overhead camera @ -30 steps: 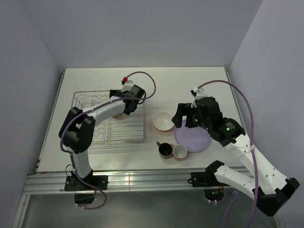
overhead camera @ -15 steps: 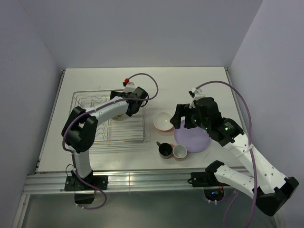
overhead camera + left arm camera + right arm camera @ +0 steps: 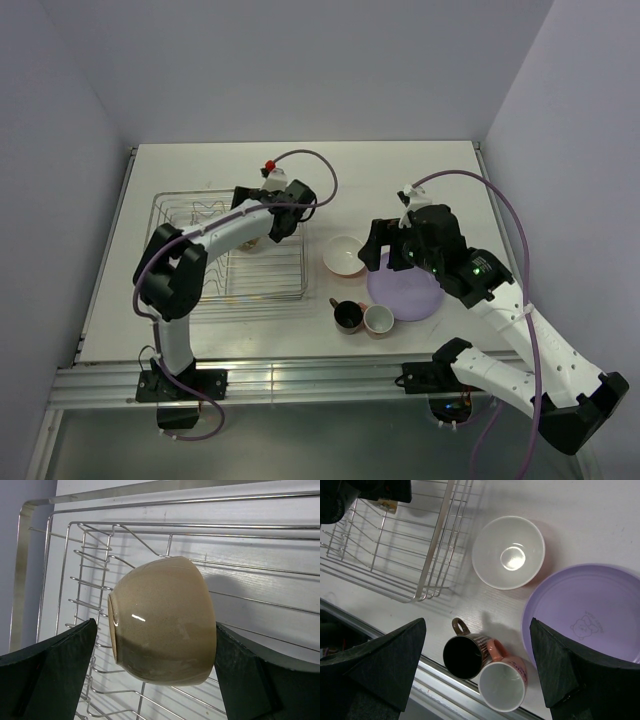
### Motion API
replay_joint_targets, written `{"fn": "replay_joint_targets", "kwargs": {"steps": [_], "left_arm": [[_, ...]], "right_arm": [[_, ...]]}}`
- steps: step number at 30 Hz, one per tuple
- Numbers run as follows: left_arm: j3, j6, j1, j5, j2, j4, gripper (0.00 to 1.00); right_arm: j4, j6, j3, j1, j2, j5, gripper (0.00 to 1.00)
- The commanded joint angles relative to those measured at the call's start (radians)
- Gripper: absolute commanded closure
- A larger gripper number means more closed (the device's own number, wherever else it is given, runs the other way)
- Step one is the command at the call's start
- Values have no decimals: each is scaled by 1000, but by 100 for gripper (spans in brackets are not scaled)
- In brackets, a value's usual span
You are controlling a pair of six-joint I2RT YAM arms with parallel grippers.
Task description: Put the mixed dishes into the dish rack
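Our left pincer stands wide over the rack. The beige bowl lies on its side between the two fingers, foot toward one and rim toward the other. A sliver of wire shows between the foot and its finger. On the rim side we cannot tell whether finger and bowl touch. Rows of upright prongs stand just beside the bowl's foot, and the rack's wires run under it.

Our right pincer is spread wide too and holds nothing. It hangs above the surface, off the rack's near right corner. Nearest under it are the dark cup and the pink cup, both mouth up and touching each other, with the dark cup's handle pointing toward the rack. Farther out, the orange bowl stands upright between the rack and the lilac plate. The plate lies flat, and the pink cup sits just beside its edge. From above, this pincer overlaps the plate's rim next to the orange bowl.
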Motion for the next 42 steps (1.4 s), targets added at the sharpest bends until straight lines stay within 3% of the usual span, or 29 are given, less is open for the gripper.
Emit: {"fn": "replay_joint_targets", "kwargs": {"steps": [1, 18, 28, 35, 42], "left_arm": [[42, 15, -11, -36, 26, -8, 1], [48, 197, -73, 121, 35, 149, 1], [52, 80, -71, 184, -112, 65, 1], [86, -25, -64, 208, -219, -57, 1], [-38, -75, -64, 404, -454, 6, 1]], "right_arm": [[45, -9, 17, -3, 3, 7, 8], [38, -12, 3, -3, -14, 13, 8], [48, 20, -23, -3, 29, 37, 9], [53, 100, -38, -4, 179, 125, 26], [156, 129, -86, -6, 312, 134, 37]]}}
